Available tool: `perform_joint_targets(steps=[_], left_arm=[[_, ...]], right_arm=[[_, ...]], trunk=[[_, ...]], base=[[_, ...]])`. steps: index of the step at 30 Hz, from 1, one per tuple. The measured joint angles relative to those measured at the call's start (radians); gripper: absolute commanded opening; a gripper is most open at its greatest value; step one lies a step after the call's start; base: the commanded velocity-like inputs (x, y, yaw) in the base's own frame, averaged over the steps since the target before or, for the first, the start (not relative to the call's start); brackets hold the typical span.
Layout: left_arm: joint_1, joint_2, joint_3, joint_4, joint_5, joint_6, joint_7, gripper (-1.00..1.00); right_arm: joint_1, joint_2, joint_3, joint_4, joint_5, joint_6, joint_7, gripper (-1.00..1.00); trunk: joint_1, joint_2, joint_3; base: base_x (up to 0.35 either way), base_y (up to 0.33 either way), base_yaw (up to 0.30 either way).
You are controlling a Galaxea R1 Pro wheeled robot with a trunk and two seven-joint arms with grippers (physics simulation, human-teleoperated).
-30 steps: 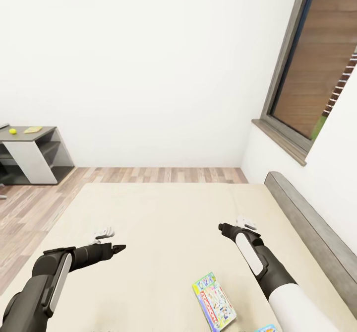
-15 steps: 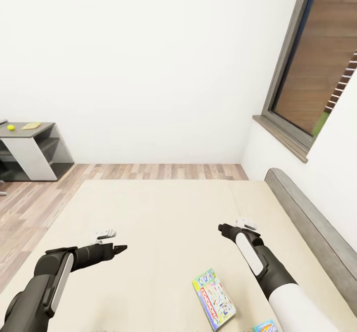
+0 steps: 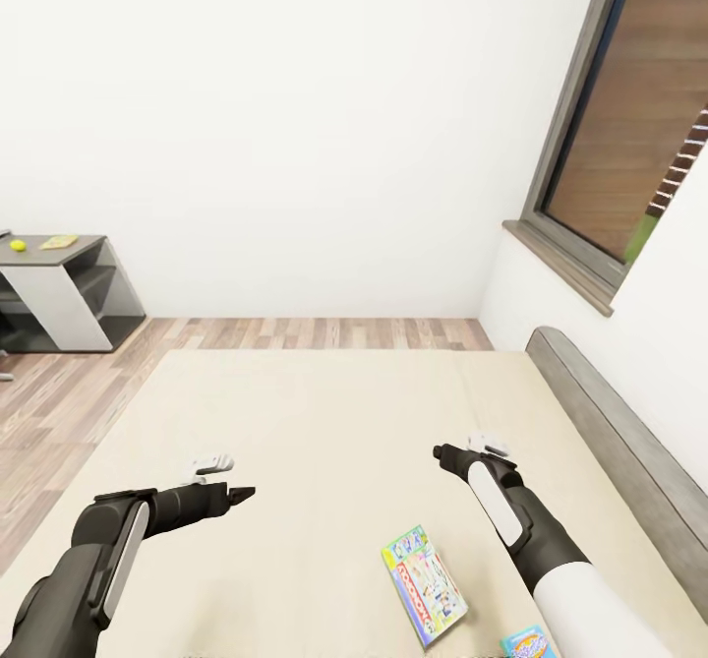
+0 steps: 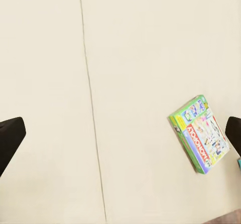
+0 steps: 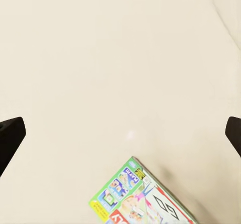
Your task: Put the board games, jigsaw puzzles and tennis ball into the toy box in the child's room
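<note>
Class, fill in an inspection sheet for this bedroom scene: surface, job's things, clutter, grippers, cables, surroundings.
Surface: beige bed, two mattress sections.
Job's things: green-edged board game flat on the bed; small blue board game at the picture's edge; tennis ball on the far table.
Clutter: nothing seen.
Grippers: left gripper and right gripper open, empty, above the mattress.
Cables: nothing seen.
Surroundings: white wall, window, wood-plank floor, grey headboard.
</note>
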Motion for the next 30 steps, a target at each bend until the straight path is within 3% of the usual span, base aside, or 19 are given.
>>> perform_joint_targets(steps=[30], left_arm=[[0.0, 0.0, 0.0, 0.001, -0.005, -0.001, 0.0, 1.0]], right_arm=[[0.0, -0.001, 0.0, -0.003, 0.0, 0.003, 0.0, 1.0]], trunk=[[0.0, 0.0, -0.049]], base=[[0.0, 0.0, 0.0]])
